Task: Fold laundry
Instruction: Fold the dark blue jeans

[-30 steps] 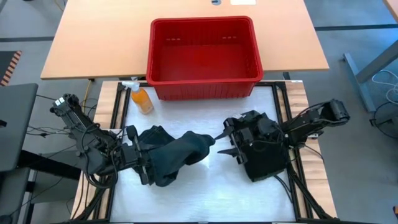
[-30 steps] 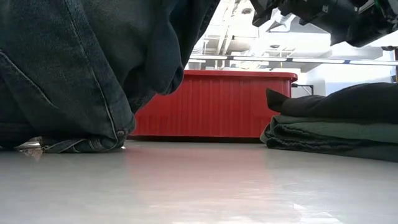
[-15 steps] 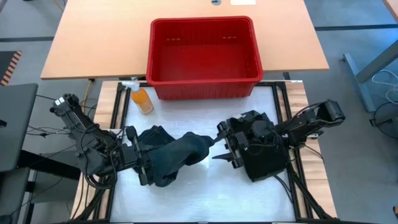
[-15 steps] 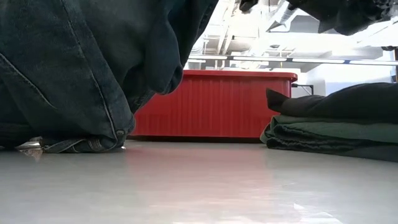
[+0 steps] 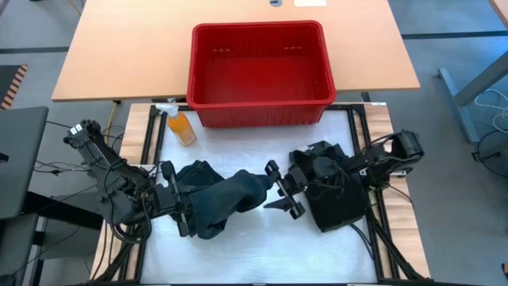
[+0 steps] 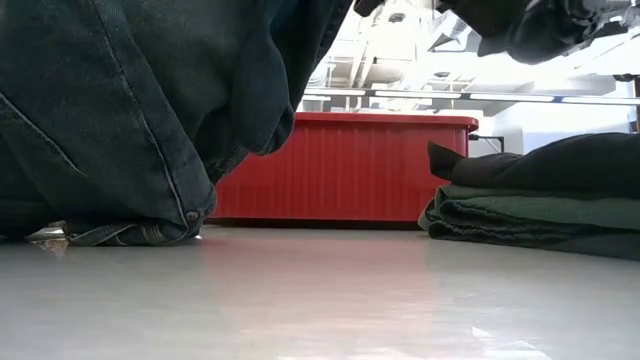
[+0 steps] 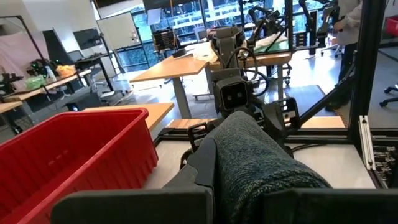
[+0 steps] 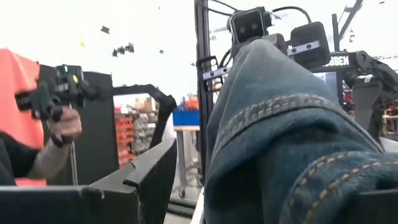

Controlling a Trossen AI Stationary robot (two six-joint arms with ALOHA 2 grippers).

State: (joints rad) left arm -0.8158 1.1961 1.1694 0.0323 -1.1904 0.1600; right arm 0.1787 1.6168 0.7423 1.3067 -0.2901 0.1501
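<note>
Left end effector point(image 5: 181, 208) clamps the jeans point(image 5: 226, 199); right end effector point(image 5: 279, 191) spread apart beside them.

Jeans point(image 5: 226, 199) block table's left; folded stack point(image 5: 337, 202) right.

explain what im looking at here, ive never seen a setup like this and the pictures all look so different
It is a robot with two dark arms at a table, folding laundry. One picture looks straight down, one looks level along the tabletop, and two come from cameras on the arms' wrists.

From above, the left gripper is shut on a dark denim garment in the middle of the table. The right gripper is open and reaches toward that garment's other end. Under the right arm lies a folded stack of dark clothes. Behind stand a red basket, which looks empty, and an orange spray bottle.

In the right wrist picture, a person's hand shows in the room beyond.
</note>
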